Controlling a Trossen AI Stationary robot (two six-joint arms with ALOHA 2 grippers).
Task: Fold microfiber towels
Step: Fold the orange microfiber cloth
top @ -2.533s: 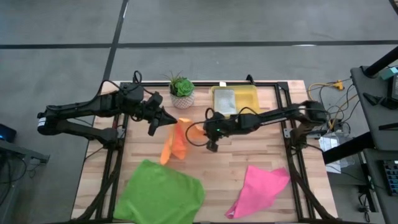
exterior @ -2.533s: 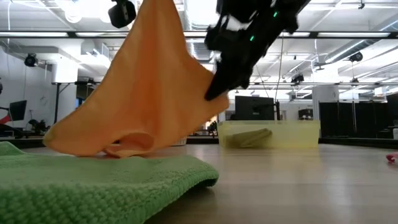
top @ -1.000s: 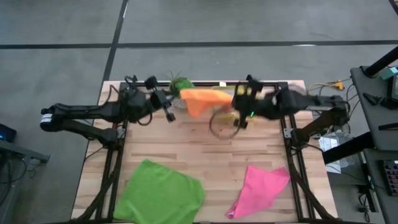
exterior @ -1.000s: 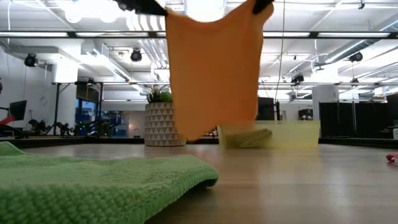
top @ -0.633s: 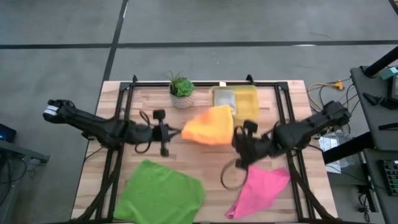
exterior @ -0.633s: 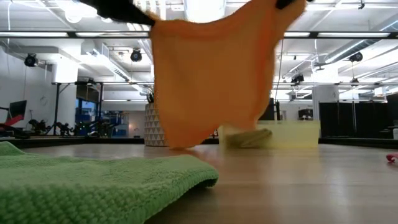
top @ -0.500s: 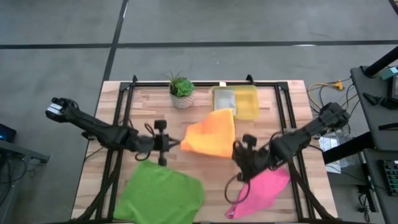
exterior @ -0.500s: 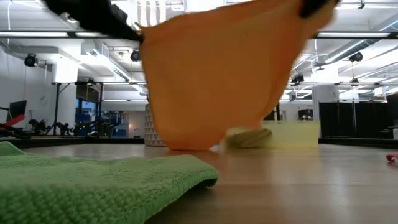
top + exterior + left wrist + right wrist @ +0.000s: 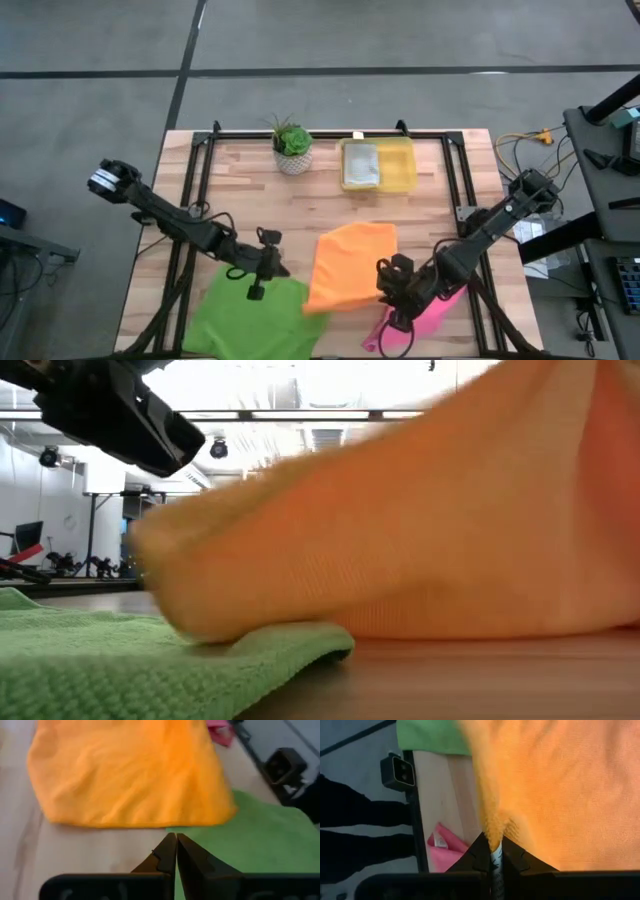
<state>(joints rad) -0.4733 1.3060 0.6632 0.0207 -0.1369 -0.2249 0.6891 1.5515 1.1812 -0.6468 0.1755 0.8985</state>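
The orange towel (image 9: 350, 265) lies partly raised near the table's near edge, and its near left corner rests on the green towel (image 9: 250, 315). In the low view it fills most of the picture (image 9: 420, 540) above the green towel (image 9: 150, 670). My right gripper (image 9: 385, 285) is shut on the orange towel's right side (image 9: 555, 780). My left gripper (image 9: 280, 270) is shut and empty, its tips (image 9: 172, 840) just short of the orange towel's edge (image 9: 150, 822), over the green towel (image 9: 260, 850). The pink towel (image 9: 435, 305) lies under my right arm. The grey towel (image 9: 362, 165) lies in the yellow bin. My right gripper pinches the orange towel's edge (image 9: 494, 834) between its two fingers, at the towel's right near part. A white tag (image 9: 495, 856) shows between the fingers. The fingers come from the table's right. The cloth rises in a ridge at the fingers; the rest slopes down to the table.
A translucent yellow bin (image 9: 395, 165) and a small potted plant (image 9: 292, 148) stand at the far edge. Bare wood lies between them and the towels. A black frame rail and camera box (image 9: 397, 772) stand at the table's near edge.
Both grippers have gone toward the table's near edge, the left one also down. The orange towel, which hung spread between them in the air, now slopes up from the table to my right gripper, with a corner over the green towel. The towel's left corner has come out of my left gripper.
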